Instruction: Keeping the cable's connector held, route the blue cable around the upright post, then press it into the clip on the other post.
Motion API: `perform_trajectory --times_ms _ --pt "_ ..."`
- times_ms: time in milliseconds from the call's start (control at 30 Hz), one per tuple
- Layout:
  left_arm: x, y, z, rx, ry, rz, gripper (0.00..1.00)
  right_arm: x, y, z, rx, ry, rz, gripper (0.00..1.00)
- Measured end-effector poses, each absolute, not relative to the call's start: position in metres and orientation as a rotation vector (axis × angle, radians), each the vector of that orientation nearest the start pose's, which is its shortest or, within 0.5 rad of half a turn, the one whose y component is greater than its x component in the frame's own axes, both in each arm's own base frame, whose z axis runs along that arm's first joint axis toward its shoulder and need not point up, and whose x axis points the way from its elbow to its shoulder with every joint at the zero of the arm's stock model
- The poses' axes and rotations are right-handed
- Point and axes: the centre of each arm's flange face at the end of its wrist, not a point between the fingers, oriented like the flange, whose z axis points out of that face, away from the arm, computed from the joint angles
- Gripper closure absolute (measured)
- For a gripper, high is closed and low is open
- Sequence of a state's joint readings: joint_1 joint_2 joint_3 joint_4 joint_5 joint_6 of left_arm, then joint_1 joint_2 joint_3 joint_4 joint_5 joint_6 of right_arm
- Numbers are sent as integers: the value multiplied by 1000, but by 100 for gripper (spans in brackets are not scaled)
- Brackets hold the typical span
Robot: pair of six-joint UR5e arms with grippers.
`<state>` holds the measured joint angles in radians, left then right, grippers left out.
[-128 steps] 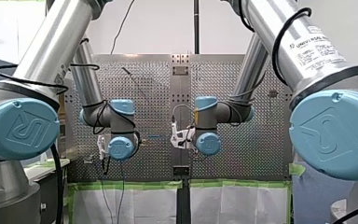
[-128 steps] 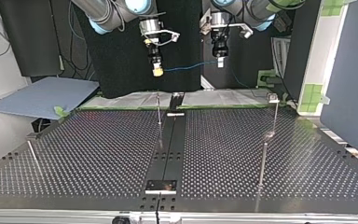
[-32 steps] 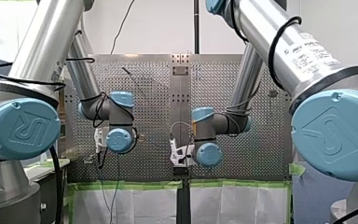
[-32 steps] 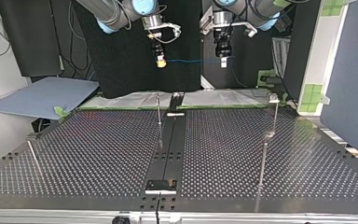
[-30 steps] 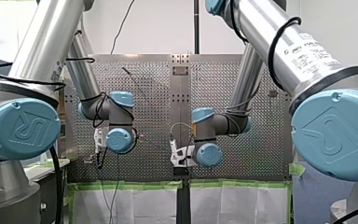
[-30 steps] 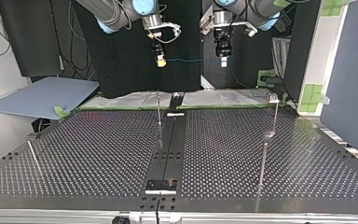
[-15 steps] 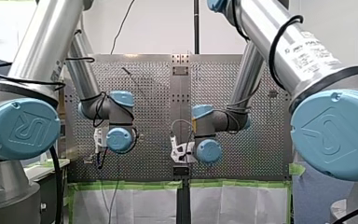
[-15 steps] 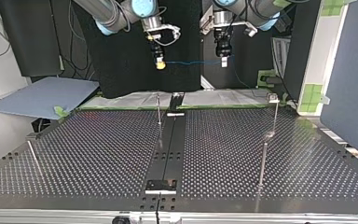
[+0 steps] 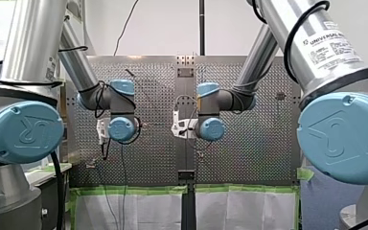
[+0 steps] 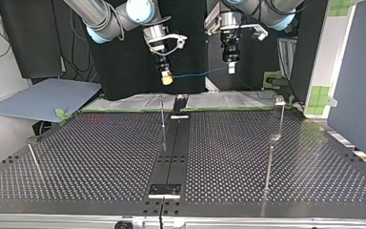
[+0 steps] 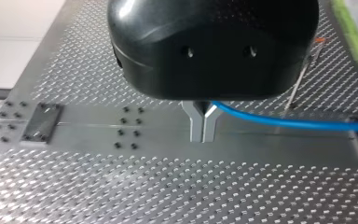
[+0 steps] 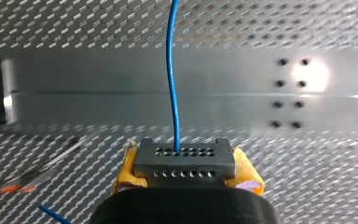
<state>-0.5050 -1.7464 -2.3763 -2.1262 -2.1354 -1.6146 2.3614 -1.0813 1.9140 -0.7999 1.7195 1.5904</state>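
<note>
As seen from the front: my left arm (image 9: 96,98) and my right arm (image 9: 235,98) higher than half a second ago; "UNIVERSAL ROBOTS" legible on the right arm's label (image 9: 333,45).

From the top: blue cable (image 10: 195,74) now slanting between my right gripper (image 10: 167,78) and my left gripper (image 10: 231,68), not yet round the upright post (image 10: 162,114); routing probably about to start.

Left wrist: metal fingers (image 11: 196,126) pinched onto the cable.

Right wrist: yellow pads (image 12: 129,170) clamped on the grey connector (image 12: 185,161).

My left arm (image 9: 79,64) and my right arm (image 9: 258,57) are bending inward, wrists pointing down. My left gripper (image 10: 230,70) is pressing its metal fingers (image 11: 196,124) together on the blue cable (image 11: 284,122); my right gripper (image 10: 166,79) (yellow pads (image 12: 127,165)) is clamping the connector (image 12: 185,161).
</note>
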Motion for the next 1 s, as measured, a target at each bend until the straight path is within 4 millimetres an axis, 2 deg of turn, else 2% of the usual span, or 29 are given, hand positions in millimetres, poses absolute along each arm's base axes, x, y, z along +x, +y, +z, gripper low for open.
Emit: perform_trajectory --times_ms 133,367,667,733,900,1000 --pt "305 -253 180 -129 1510 -4 100 488 -318 178 1663 -841 1694 100" --pt "323 -252 220 -189 1455 -2 100 500 -333 250 1564 -791 1788 100" --pt "340 -247 280 -269 1376 6 100 503 -338 332 1457 -718 1898 100" --pt "343 -246 294 -280 1359 4 100 503 -338 338 1450 -712 1914 100" --pt "347 -244 328 -302 1318 -4 100 507 -342 328 1479 -709 1925 100" --pt "349 -241 352 -317 1288 -13 100 510 -345 330 1480 -704 1940 100"
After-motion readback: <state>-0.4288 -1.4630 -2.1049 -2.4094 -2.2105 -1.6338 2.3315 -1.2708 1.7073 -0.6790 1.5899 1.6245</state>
